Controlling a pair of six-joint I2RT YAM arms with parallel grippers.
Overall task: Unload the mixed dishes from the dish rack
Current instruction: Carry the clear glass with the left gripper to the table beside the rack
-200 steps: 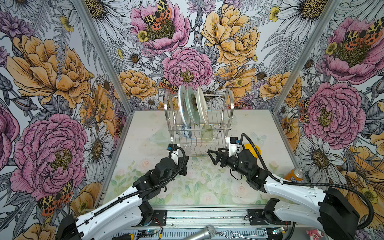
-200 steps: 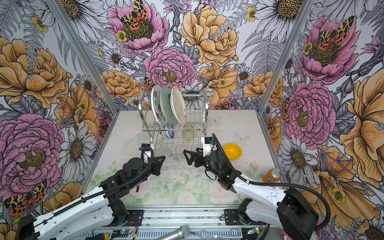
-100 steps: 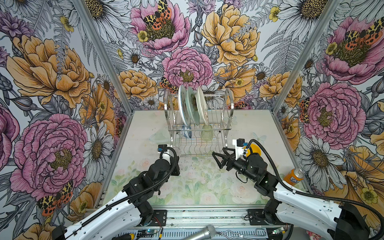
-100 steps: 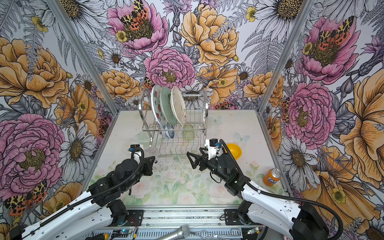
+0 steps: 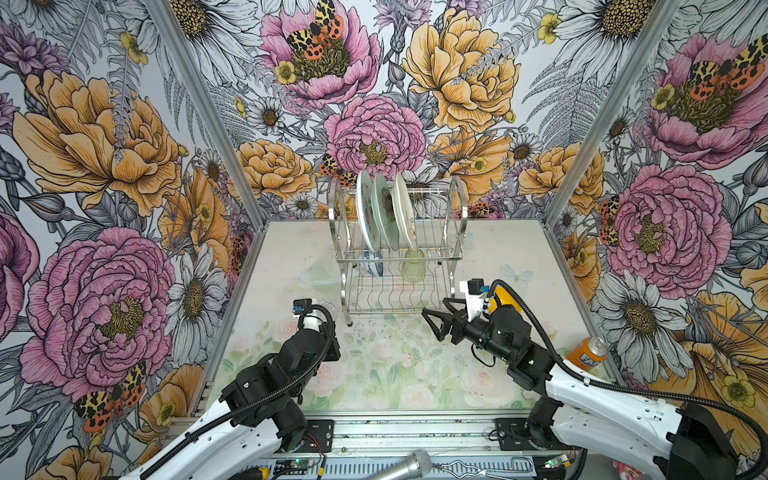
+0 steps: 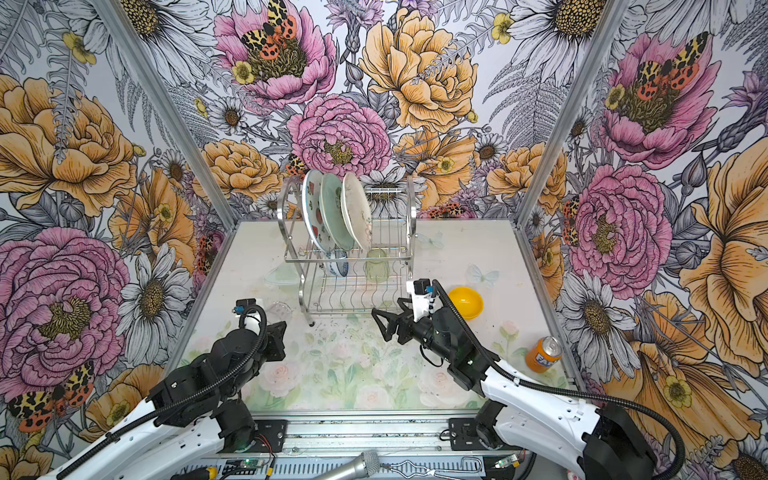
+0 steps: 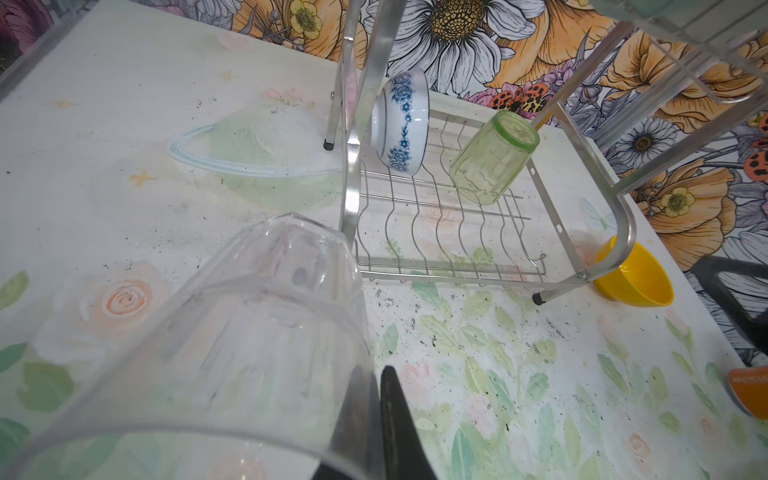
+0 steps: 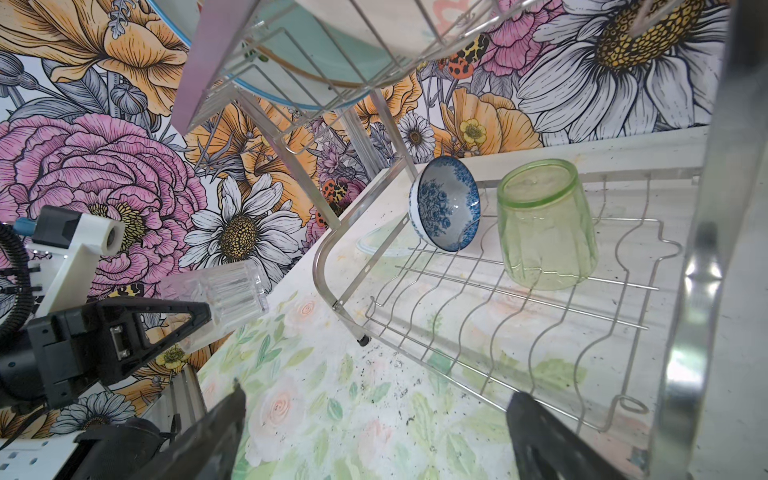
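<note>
The right tool point(image 5: 434, 306) is spread wide and holds nothing. It points at the low shelf of the shiny steel wire dish rack point(image 7: 351, 187). The see-through green glass tumbler point(image 8: 544, 232) is straight ahead of it, toward the back of that shelf. It sits mouth down on the wires, thick bottom up, leaning a little. So its long way runs mostly up and down, and the right arm is the nearer one. The glass looks smooth and slippery, with soft ribs.

Just beside it a round blue-and-white bowl point(image 8: 446, 208) stands on its edge. The left tool point(image 7: 372, 409) is pinching the wall of the clear ribbed drinking glass point(image 7: 257, 332), outside the rack near a front leg. Three round plates point(image 6: 334, 216) stand on edge up top.
</note>
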